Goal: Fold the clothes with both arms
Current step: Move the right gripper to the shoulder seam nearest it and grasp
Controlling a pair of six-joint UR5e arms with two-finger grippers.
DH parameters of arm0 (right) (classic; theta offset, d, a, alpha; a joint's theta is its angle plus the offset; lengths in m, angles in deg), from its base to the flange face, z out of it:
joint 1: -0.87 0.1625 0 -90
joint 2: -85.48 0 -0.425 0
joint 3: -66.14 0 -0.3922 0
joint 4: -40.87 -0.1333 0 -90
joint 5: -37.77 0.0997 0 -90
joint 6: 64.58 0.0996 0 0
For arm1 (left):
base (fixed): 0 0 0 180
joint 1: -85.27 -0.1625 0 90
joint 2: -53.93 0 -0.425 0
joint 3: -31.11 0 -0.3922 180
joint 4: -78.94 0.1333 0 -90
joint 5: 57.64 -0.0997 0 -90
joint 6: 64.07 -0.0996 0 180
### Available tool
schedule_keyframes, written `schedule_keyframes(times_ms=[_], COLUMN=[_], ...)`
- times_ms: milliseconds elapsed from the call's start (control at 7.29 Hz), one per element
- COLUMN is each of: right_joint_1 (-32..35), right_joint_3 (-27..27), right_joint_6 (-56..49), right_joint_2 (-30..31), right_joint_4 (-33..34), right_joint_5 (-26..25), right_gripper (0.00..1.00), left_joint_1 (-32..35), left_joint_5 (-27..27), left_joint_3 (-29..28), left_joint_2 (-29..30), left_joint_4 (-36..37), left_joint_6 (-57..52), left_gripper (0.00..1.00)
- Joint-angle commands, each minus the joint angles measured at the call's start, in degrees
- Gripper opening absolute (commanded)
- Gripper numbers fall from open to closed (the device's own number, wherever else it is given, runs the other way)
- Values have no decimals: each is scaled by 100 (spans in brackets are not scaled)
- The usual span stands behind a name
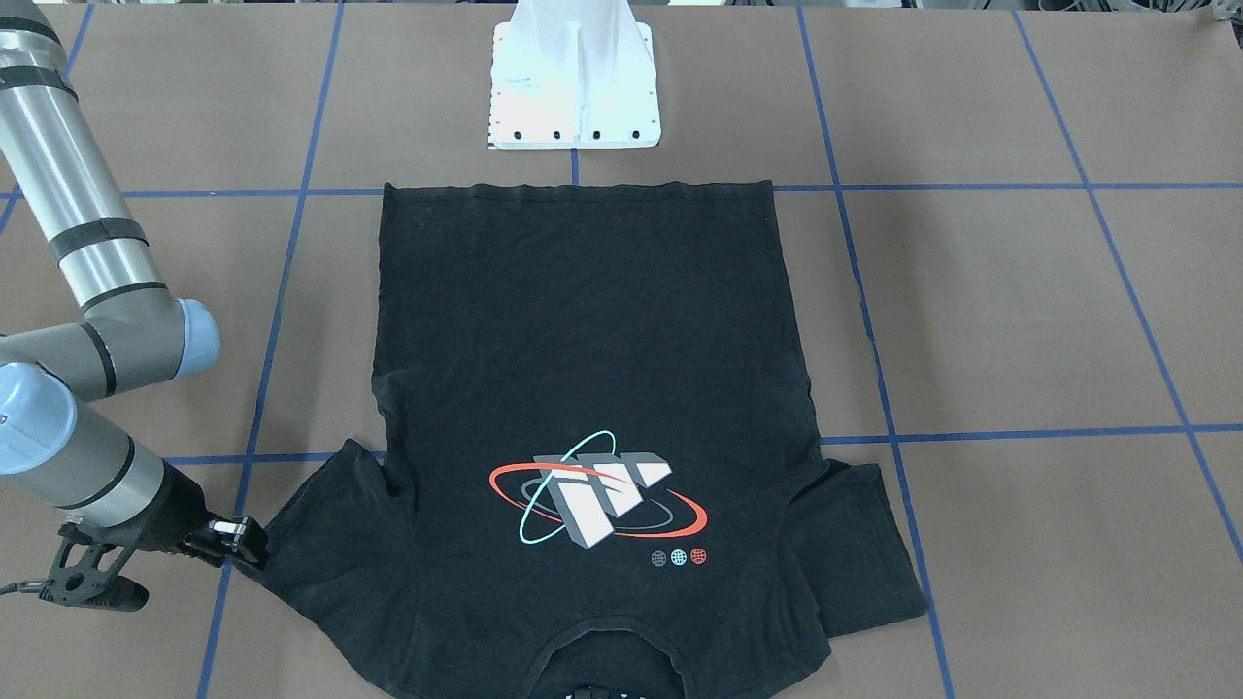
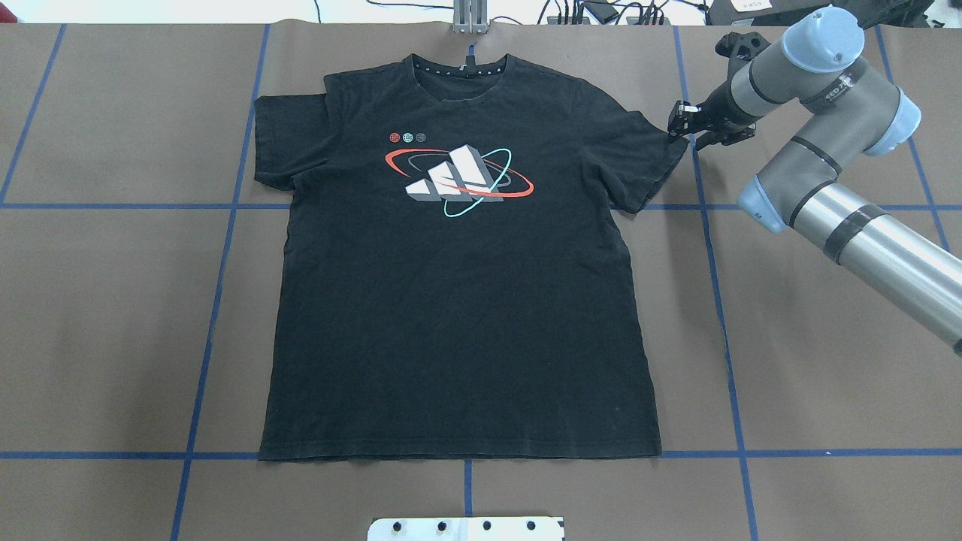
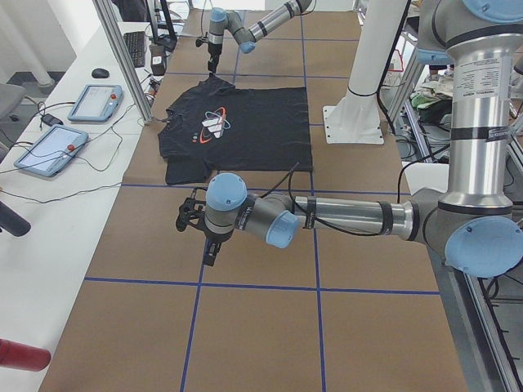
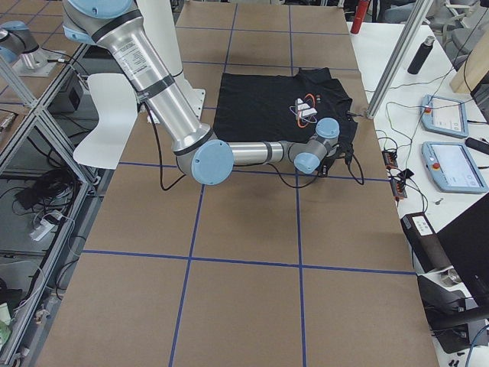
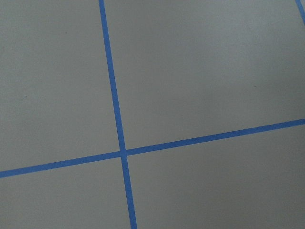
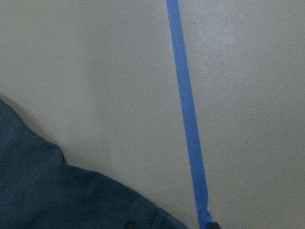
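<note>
The black T-shirt (image 2: 451, 300) lies flat, face up, on the brown table, with its collar at the far edge and its red, teal and white logo (image 2: 458, 176) showing. It also shows in the front view (image 1: 583, 320). My right gripper (image 2: 682, 128) is low at the tip of the shirt's right sleeve (image 2: 654, 161), and its jaws look open. The right wrist view shows the sleeve's cloth (image 6: 47, 191) beside a blue tape line. My left gripper (image 3: 208, 253) hangs over bare table well away from the shirt. I cannot tell whether it is open or shut.
The white base mount (image 2: 466, 528) stands at the robot's edge of the table behind the shirt's hem. Blue tape lines (image 5: 119, 138) grid the brown table. Tablets (image 3: 94, 102) and cables lie on the side bench past the collar.
</note>
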Motion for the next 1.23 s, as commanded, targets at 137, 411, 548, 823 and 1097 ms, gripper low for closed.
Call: schedule_keyframes(times_ms=[137, 411, 548, 823, 1097], right_joint_1=[-2, 191, 261, 245, 236], right_joint_3=[-4, -91, -379, -864, -926], right_joint_6=[191, 200, 461, 1017, 1018], right_joint_2=[-23, -32, 20, 126, 162], right_joint_4=[1, 1, 10, 36, 10], right_joint_5=[72, 536, 782, 855, 846], right_gripper=[0, 0, 0, 0, 0], left_joint_1=[0, 0, 0, -44, -489], left_joint_5=[0, 0, 0, 70, 44], left_joint_3=[-8, -8, 9, -43, -428], left_joint_2=[-7, 1, 27, 177, 395], left_joint_4=[0, 0, -18, -497, -1780], left_joint_6=[-1, -1, -10, 16, 878], left_gripper=[100, 100, 100, 100, 100])
